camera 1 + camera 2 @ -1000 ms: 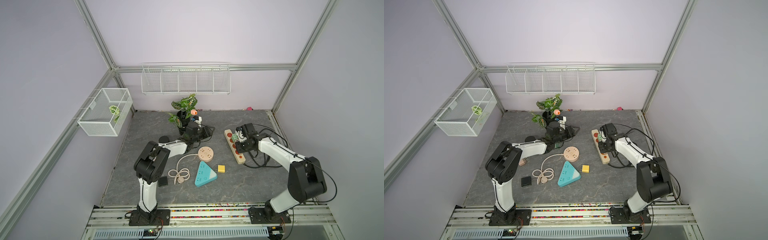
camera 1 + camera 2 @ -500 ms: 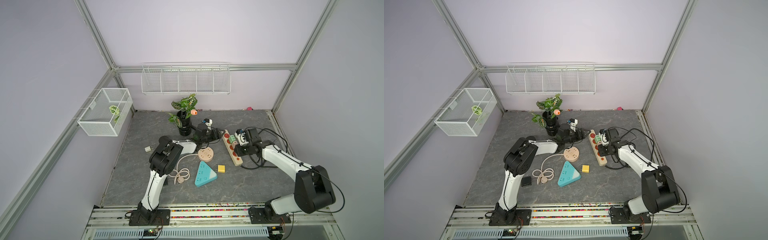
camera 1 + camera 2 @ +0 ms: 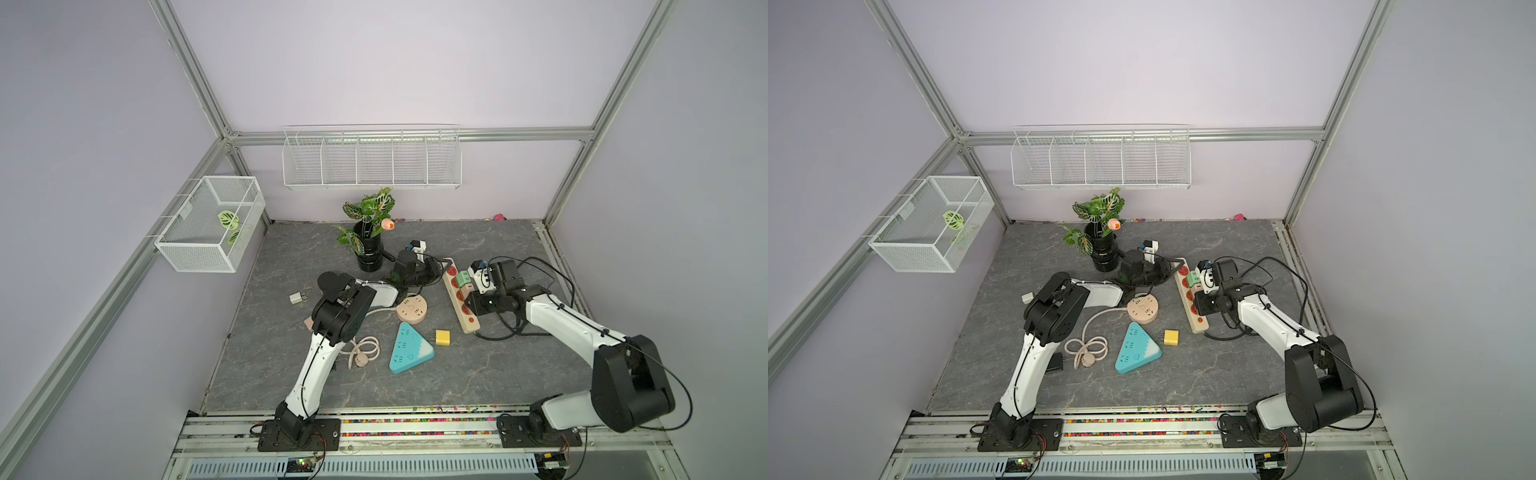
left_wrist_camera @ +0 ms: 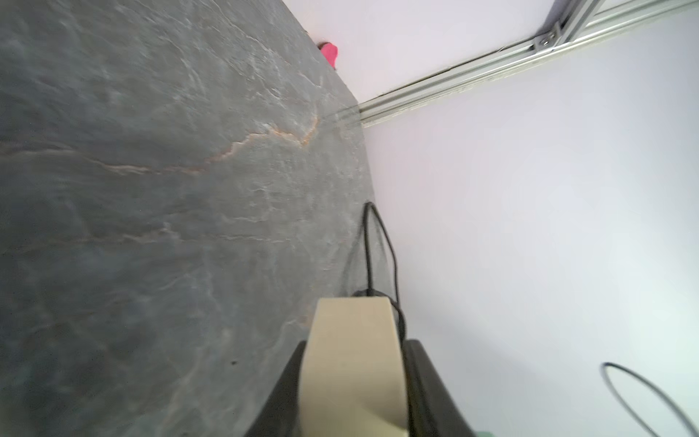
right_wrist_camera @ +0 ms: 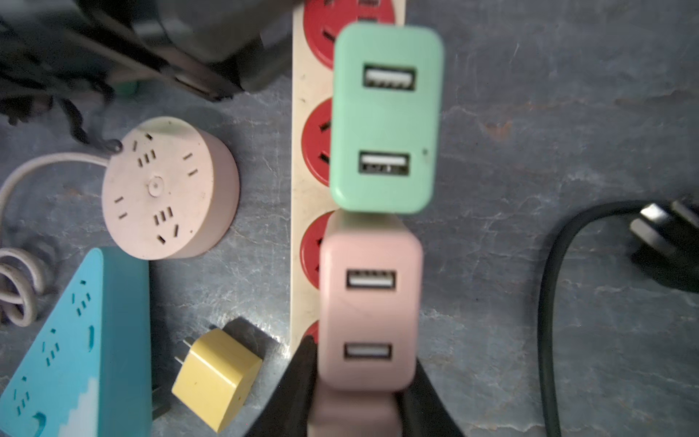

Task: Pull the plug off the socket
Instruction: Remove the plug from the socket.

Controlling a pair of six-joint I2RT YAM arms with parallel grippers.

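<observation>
My right claw (image 5: 361,382) grips the pink plug (image 5: 370,302) on the power strip (image 5: 300,204), whose long axis runs straight ahead of that claw; my left claw (image 4: 353,382) clamps its far end.

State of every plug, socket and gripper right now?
left gripper: shut on power strip end
right gripper: shut on pink charger
pink charger: seating unclear
green charger: plugged into power strip
yellow charger: unplugged, lying loose
round socket: nothing plugged in
blue socket: nothing plugged in
</observation>
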